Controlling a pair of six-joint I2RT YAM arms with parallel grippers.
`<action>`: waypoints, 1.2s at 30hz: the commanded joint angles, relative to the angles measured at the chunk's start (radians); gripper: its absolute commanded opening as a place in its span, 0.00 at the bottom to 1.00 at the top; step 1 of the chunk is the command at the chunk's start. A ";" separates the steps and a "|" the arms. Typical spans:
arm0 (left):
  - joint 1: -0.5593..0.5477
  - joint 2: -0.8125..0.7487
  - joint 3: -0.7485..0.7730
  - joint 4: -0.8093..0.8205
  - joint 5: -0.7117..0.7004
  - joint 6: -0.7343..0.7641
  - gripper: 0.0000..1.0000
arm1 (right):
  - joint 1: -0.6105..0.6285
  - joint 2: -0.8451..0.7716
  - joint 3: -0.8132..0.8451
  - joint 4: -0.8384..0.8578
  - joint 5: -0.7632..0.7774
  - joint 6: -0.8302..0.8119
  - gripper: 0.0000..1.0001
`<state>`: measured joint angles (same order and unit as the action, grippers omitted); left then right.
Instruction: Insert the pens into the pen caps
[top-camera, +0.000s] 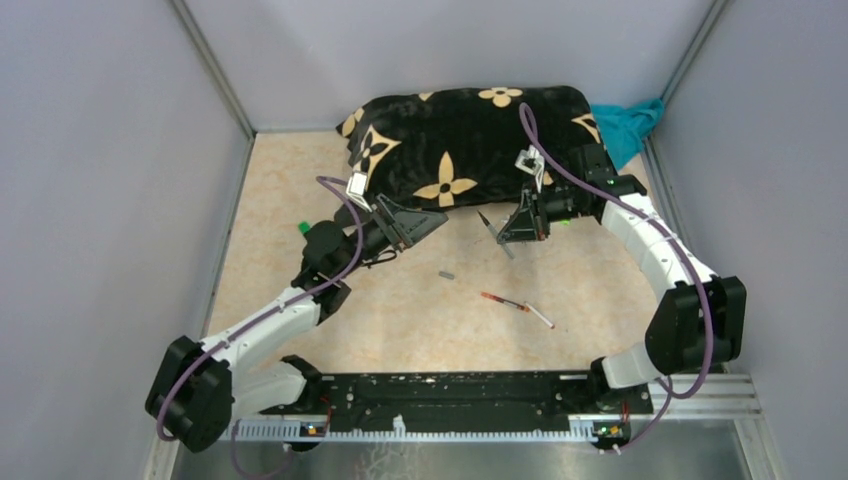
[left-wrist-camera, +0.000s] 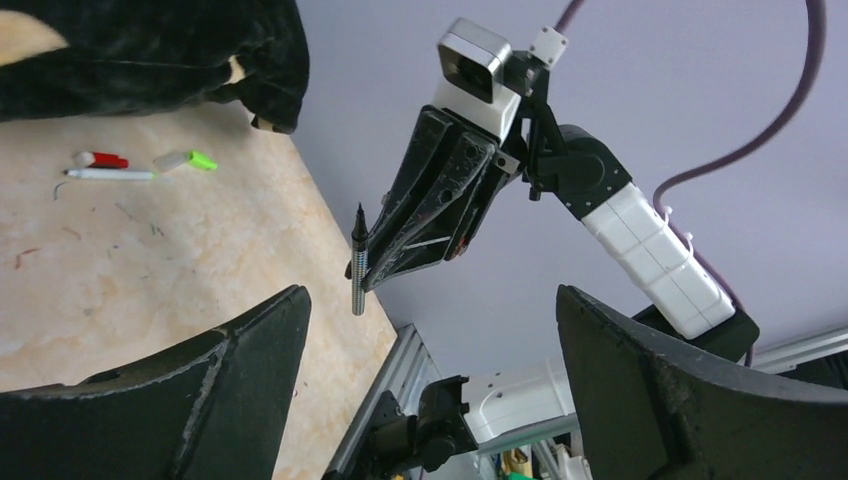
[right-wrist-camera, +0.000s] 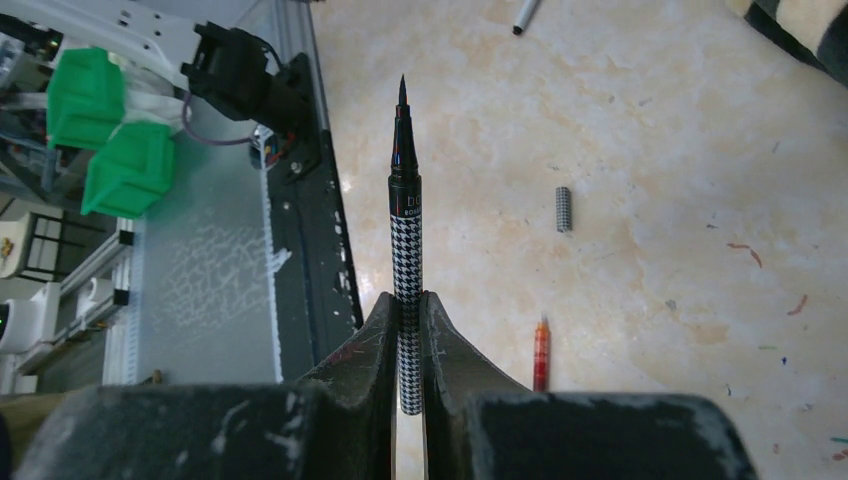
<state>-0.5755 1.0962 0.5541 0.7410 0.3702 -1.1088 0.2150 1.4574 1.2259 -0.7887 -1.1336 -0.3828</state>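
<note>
Right gripper (right-wrist-camera: 408, 302): clamped together on the rear end of a slim black-and-white houndstooth pen (right-wrist-camera: 407, 230), so the pointed tip is free for a cap.
Left gripper (left-wrist-camera: 430, 300): fingers wide apart, holding nothing, probably ready to take the pen.
Matching cap: small houndstooth tube (right-wrist-camera: 564, 209) lying on the beige table (right-wrist-camera: 650, 120), ahead of the right gripper and to one side.

Black-and-white houndstooth pen (right-wrist-camera: 407, 270), matching houndstooth cap (right-wrist-camera: 564, 209), orange-red pen (right-wrist-camera: 541, 355), black cushion (top-camera: 460, 140) with cream flowers, teal cloth (top-camera: 628, 125)
</note>
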 joint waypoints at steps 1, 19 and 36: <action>-0.085 0.045 0.057 0.070 -0.100 0.069 0.92 | -0.009 -0.009 0.028 0.070 -0.149 0.084 0.00; -0.248 0.321 0.282 -0.060 -0.198 0.157 0.50 | -0.008 -0.017 -0.018 0.179 -0.195 0.191 0.00; -0.271 0.308 0.231 0.022 -0.287 0.070 0.00 | -0.006 -0.060 -0.050 0.191 -0.182 0.242 0.47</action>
<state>-0.8368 1.4326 0.8211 0.6674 0.1383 -0.9825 0.2085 1.4517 1.1896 -0.6254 -1.3067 -0.1635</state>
